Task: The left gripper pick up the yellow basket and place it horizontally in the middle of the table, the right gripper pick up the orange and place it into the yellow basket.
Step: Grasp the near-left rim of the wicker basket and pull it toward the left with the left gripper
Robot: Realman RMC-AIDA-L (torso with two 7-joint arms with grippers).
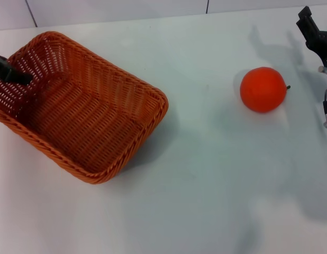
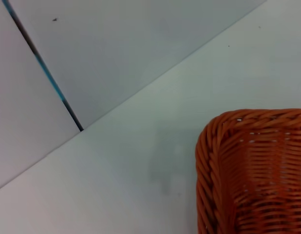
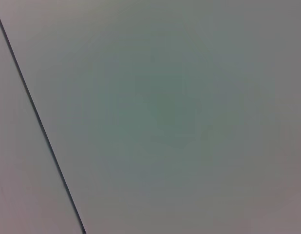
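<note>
The left gripper (image 1: 12,74) reaches inside the basket (image 1: 81,108) at its far-left corner; whether its jaws are apart or together cannot be told. The basket lies askew on the left of the table (image 1: 206,185), holding nothing else. The orange (image 1: 263,89) sits on the table to the right, well apart from the basket, near the right gripper (image 1: 311,29), whose jaws are apart. The left wrist view shows only a basket corner (image 2: 253,170); the right wrist view shows only blank surface.

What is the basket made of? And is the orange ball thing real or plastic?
The yellow basket looks woven, like wicker or plastic cane: you can see ribbed strands and a braided rim. The orange is smooth and evenly bright with a tiny dark stem; real or plastic, the look leaves open.
</note>
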